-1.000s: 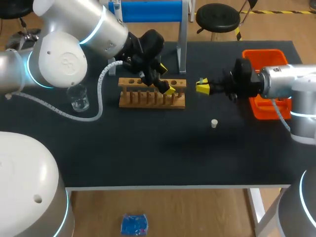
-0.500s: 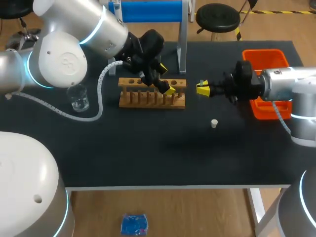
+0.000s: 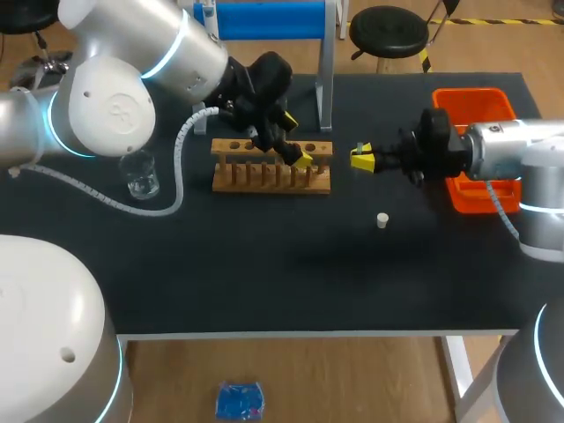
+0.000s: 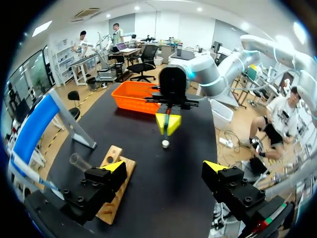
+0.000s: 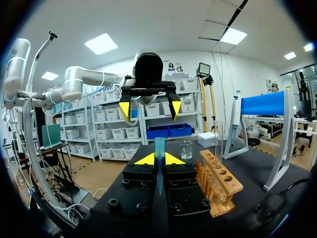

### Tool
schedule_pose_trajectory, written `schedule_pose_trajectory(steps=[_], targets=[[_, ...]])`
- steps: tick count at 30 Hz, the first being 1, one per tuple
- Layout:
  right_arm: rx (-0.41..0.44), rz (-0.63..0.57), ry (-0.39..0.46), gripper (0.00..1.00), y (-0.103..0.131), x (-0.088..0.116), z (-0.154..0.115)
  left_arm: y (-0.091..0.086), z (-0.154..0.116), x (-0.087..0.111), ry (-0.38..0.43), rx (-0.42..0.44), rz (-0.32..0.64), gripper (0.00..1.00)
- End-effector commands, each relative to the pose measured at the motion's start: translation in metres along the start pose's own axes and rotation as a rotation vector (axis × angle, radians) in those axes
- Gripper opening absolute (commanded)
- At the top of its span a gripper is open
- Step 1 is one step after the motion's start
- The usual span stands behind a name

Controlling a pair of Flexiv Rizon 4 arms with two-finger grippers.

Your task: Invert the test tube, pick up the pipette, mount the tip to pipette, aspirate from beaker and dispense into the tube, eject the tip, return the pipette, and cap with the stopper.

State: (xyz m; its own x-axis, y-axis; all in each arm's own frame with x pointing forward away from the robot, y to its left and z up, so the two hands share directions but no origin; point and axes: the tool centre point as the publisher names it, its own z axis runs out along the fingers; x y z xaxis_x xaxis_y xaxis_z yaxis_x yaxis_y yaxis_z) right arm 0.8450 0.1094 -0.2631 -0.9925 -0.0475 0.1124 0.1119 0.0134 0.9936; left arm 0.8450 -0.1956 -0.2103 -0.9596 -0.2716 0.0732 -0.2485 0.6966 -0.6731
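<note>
My left gripper (image 3: 298,141) hangs open over the right end of the wooden rack (image 3: 271,166); in its own view the fingers (image 4: 114,167) stand wide apart with nothing between them. A clear test tube (image 5: 218,139) stands upright in the rack (image 5: 218,181). My right gripper (image 3: 362,158), just right of the rack, is shut on a blue pipette tip (image 5: 159,157) that points down in its jaws. The white stopper (image 3: 382,220) lies on the mat in front of it. The beaker (image 3: 141,174) stands left of the rack. The pipette (image 5: 234,130) hangs on the blue stand (image 3: 264,19) behind.
An orange tray (image 3: 480,99) sits at the right rear of the black table, partly under my right arm. A white cable (image 3: 176,176) from my left arm loops over the mat between beaker and rack. The stand's metal leg (image 3: 326,88) rises just behind the rack.
My right gripper has shifted slightly toward the front with the blue tip. The left arm has kept still.
</note>
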Motion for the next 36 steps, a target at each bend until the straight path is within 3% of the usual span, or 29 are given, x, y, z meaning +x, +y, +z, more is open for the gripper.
schedule_pose_trajectory(steps=[1,6,9,15,36], targets=[[0.001,-0.001,-0.003,0.00,0.000,0.001,0.000,0.033,-0.027,-0.033,-0.126,0.005,-0.148,1.00],[0.001,-0.001,-0.003,0.00,0.000,0.001,0.000,0.069,-0.065,-0.081,-0.263,-0.022,-0.294,1.00],[0.001,-0.001,-0.003,0.00,0.000,0.001,0.000,0.082,-0.087,-0.105,-0.331,-0.030,-0.350,1.00],[0.001,-0.001,-0.003,0.00,0.000,0.001,0.000,0.084,-0.120,-0.140,-0.417,-0.006,-0.409,1.00],[0.001,-0.001,-0.003,0.00,0.000,0.001,0.000,0.079,-0.122,-0.144,-0.438,0.004,-0.419,1.00]])
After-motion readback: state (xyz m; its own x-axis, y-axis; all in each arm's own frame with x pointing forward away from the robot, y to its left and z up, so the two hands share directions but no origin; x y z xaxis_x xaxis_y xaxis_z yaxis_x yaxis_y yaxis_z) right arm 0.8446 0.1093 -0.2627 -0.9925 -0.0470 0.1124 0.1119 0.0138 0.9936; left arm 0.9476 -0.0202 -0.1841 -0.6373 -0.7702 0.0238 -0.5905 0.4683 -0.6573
